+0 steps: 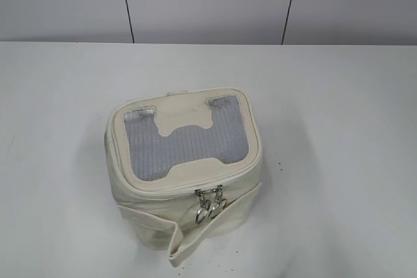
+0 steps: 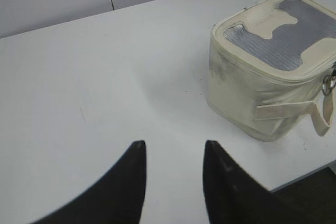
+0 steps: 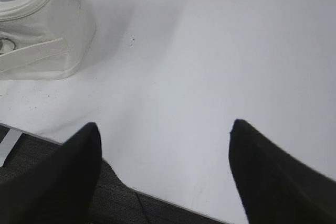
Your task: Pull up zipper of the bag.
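The cream-white boxy bag (image 1: 150, 200) stands on the white table, its top panel an H-shaped grey mesh window with a cream border. The zipper (image 1: 189, 184) runs round the top panel edge; its two silver sliders with ring pulls (image 1: 208, 208) hang together at the front edge. The bag also shows in the left wrist view (image 2: 236, 85) and, partly, in the right wrist view (image 3: 47, 35). My left gripper (image 2: 173, 148) is open and empty over bare table, left of the bag. My right gripper (image 3: 165, 129) is open wide and empty near the table's front edge, right of the bag.
A loose cream strap flap (image 1: 182, 236) hangs off the bag's front. The white table (image 1: 339, 128) ends at a grey wall behind. The table's front edge and dark floor (image 3: 121, 203) show below the right gripper. Neither arm shows in the exterior view.
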`<state>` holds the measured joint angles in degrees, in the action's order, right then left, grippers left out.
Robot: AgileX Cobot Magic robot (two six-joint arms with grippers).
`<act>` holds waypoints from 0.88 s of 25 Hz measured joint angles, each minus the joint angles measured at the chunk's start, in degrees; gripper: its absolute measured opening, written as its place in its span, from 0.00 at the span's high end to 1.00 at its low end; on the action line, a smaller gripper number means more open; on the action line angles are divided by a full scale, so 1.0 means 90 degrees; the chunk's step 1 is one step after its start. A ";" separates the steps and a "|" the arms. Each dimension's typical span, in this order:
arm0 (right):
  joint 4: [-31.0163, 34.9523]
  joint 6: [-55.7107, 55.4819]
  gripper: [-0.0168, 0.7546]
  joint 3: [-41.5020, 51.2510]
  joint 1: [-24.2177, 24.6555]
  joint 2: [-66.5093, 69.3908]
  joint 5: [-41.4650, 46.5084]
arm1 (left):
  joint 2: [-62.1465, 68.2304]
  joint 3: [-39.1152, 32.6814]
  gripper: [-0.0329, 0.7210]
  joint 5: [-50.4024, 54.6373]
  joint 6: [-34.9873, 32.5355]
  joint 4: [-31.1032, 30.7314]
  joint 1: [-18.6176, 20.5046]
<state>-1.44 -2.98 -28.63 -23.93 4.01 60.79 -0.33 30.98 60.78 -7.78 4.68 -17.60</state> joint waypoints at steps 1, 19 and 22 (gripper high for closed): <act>0.0000 0.0000 0.22 0.0000 0.0085 0.0000 0.0000 | 0.0000 0.0000 0.58 0.0000 0.0000 0.0000 0.0073; 0.0007 0.0005 0.22 0.0000 0.2282 -0.0479 -0.0014 | 0.0000 0.0000 0.58 -0.0002 0.0000 0.0016 0.2040; 0.0007 0.0005 0.22 0.0000 0.2282 -0.0479 -0.0020 | 0.0000 0.0000 0.58 -0.0002 0.0000 0.0016 0.2040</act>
<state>-1.37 -2.94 -28.63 -3.40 -0.30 60.61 -0.33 30.98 60.77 -7.78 4.82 0.77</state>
